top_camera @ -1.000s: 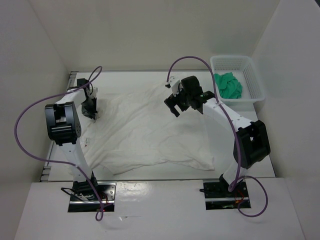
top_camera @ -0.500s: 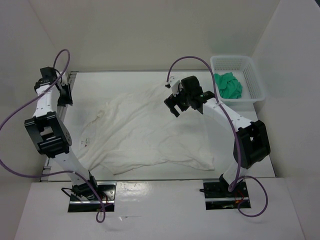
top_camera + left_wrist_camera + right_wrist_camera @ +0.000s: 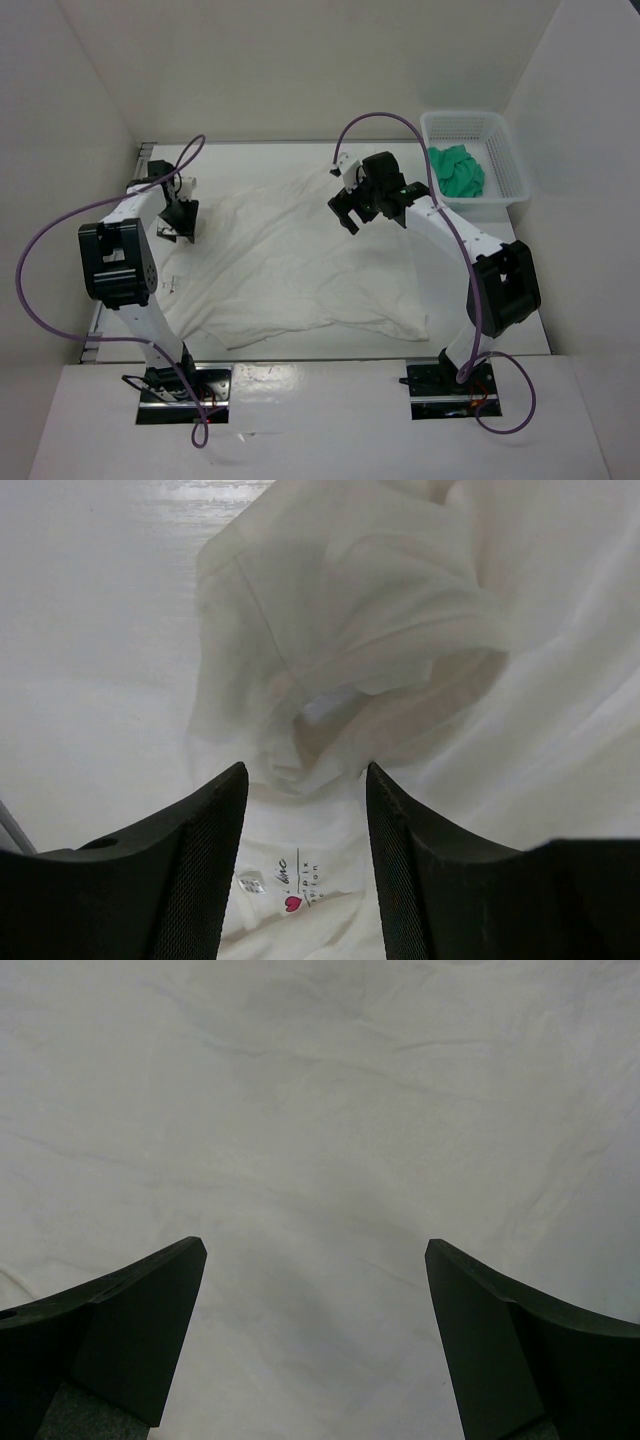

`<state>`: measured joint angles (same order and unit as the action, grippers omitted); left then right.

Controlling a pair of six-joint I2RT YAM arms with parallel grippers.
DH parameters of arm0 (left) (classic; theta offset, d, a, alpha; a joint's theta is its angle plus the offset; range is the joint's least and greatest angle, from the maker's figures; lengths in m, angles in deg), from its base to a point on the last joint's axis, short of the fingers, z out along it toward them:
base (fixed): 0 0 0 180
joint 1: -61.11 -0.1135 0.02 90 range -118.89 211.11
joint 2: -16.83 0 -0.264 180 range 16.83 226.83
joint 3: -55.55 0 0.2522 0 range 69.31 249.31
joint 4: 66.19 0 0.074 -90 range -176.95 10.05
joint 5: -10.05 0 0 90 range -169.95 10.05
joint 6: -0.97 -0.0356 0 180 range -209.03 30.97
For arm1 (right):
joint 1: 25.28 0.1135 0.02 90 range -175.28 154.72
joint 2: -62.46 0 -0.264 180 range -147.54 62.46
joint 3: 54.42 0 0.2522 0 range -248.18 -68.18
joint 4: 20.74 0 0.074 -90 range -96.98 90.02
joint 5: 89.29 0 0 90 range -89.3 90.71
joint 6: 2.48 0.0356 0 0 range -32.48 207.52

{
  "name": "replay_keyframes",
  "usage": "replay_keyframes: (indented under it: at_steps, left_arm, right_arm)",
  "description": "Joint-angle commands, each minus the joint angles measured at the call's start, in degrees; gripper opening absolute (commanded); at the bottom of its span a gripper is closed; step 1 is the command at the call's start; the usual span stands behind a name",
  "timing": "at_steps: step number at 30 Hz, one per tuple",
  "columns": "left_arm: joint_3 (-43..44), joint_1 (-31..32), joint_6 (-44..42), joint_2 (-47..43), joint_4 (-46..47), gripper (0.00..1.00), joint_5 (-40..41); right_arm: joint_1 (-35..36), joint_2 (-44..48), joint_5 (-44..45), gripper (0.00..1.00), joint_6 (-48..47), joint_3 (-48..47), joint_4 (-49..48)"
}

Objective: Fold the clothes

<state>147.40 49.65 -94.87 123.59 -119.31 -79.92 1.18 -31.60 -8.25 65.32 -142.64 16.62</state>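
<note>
Two grippers over the white garment (image 3: 300, 265), which lies spread and wrinkled across the middle of the table (image 3: 250, 165). Left gripper (image 3: 180, 222) at its ten o'clock corner, jaws parted above bunched fabric, pinching nothing; right gripper (image 3: 348, 215) toward one o'clock, jaws spread wide.

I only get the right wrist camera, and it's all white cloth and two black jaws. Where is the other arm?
Observer: The left arm reaches to the far-left corner of the white garment.
Operator: Is it grabbing it?
Observer: Its jaws stand apart over bunched fabric; a small label shows between them.
Operator: Anything colourful?
Observer: A green cloth sits in the white basket, far right.
</note>
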Motion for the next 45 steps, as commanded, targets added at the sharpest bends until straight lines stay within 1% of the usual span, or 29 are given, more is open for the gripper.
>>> replay_keyframes:
  at_steps: [1,2,7,10,13,21,23,26,30,31,32,35,37,38,45]
  left_arm:
    - [-1.8,0.0,-0.2,-0.9,3.2,0.58,5.3]
    - [-1.8,0.9,-0.2,-0.4,3.2,0.58,6.6]
    - [-1.8,0.9,-0.2,0.6,4.5,0.58,9.2]
    - [-1.1,1.4,0.3,1.8,5.0,0.58,8.7]
    - [0.3,2.1,0.9,3.4,4.5,0.58,6.5]
    - [1.0,4.4,1.5,5.7,5.1,0.58,7.9]
    - [1.0,4.4,1.5,5.7,5.1,0.54,8.4]
    - [1.0,5.0,1.5,5.7,5.1,0.53,8.9]
    - [1.5,5.0,1.5,5.7,5.1,0.47,10.1]
    - [2.1,5.0,1.5,5.7,5.1,0.47,10.7]
    - [2.1,5.0,0.9,5.7,5.1,0.44,10.7]
    - [2.1,5.0,0.9,5.7,5.1,0.38,11.2]
    - [2.1,5.0,0.9,5.7,5.1,0.31,11.2]
    - [2.1,5.0,0.9,5.7,5.6,0.30,11.8]
    - [1.6,5.5,0.4,5.7,6.1,0.30,13.7]
  right_arm:
    - [-0.3,2.7,-1.0,0.99,-0.3,-0.3,-1.8]
    - [-0.3,2.7,-1.0,0.99,-0.3,-0.3,-1.8]
    - [-0.3,2.7,-1.0,0.99,-0.3,-0.3,-1.3]
    - [-0.3,2.7,-1.0,0.99,-0.8,-0.3,-1.3]
    - [-0.3,2.7,-1.0,0.99,-0.8,-0.3,-1.3]
    - [-0.3,2.1,-1.0,0.99,-0.8,0.2,-1.3]
    - [-0.3,2.1,-1.0,0.99,-0.8,0.2,-1.3]
    - [-0.3,2.1,-1.0,0.99,-0.8,0.2,-1.3]
    - [-0.3,2.1,-1.0,0.99,-0.8,0.2,-1.3]
    - [-0.3,2.1,-1.0,0.99,-0.8,0.2,-1.3]
    - [-0.3,2.1,-1.0,0.99,-0.8,0.2,-1.3]
    - [-0.3,2.1,-1.0,0.99,-0.8,0.2,-1.3]
    - [-0.3,2.1,-1.5,0.99,-0.8,0.2,-1.3]
    - [-0.3,2.1,-1.5,0.99,-0.8,0.2,-1.3]
    - [-0.3,2.1,-1.5,0.99,-0.8,0.2,-0.7]
